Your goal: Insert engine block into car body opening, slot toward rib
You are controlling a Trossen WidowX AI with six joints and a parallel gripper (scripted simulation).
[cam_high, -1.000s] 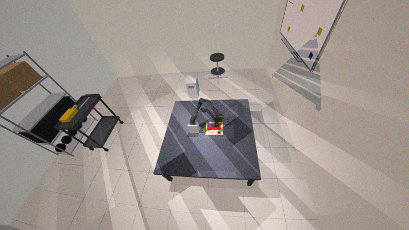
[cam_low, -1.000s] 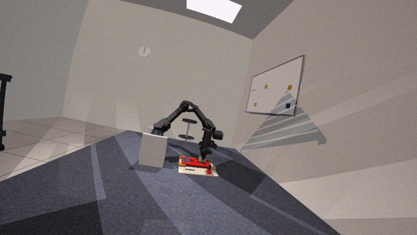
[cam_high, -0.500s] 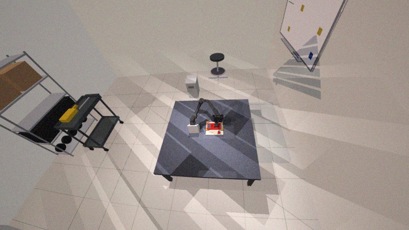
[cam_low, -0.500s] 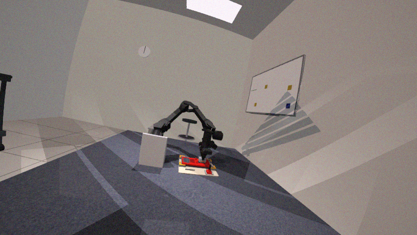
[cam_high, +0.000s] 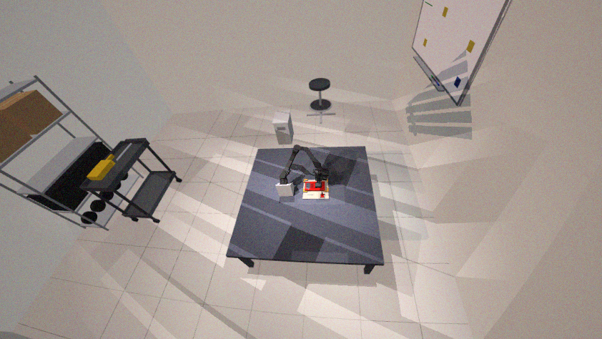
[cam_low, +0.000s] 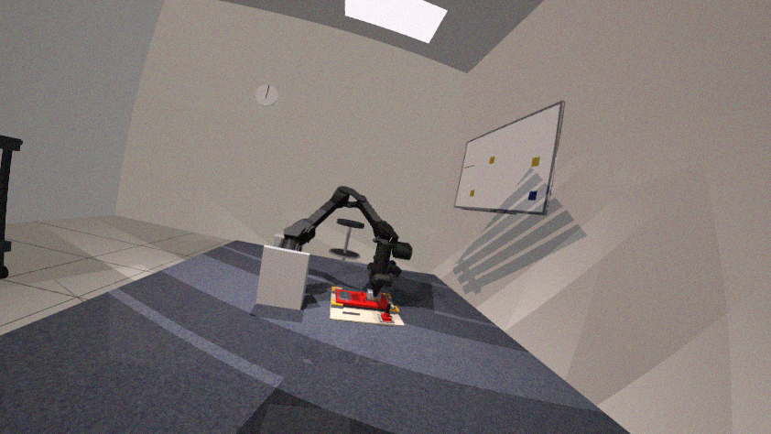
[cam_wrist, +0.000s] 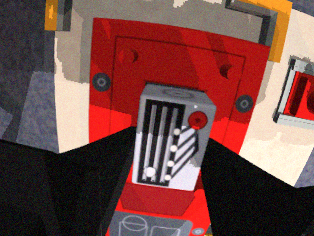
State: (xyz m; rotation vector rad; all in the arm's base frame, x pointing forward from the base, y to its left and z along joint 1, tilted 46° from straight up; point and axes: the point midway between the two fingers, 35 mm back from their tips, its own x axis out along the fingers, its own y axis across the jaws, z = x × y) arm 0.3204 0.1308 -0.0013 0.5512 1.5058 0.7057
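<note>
Engine block: grey, box-shaped, black slots and a red round cap (cam_wrist: pixel 174 140), over the red, flat car body (cam_high: pixel 309 185) (cam_low: pixel 355 299) (cam_wrist: pixel 175 70)
My gripper (cam_high: pixel 319 184) (cam_low: pixel 374 294) (cam_wrist: pixel 169 139): closed on the block's sides
Seating depth: I can't tell
Counter (cam_high: pixel 312 227) (cam_low: pixel 323 366): dark blue-grey, under the body's cream board (cam_high: pixel 313 195) (cam_low: pixel 361 318) (cam_wrist: pixel 72 110)
</note>
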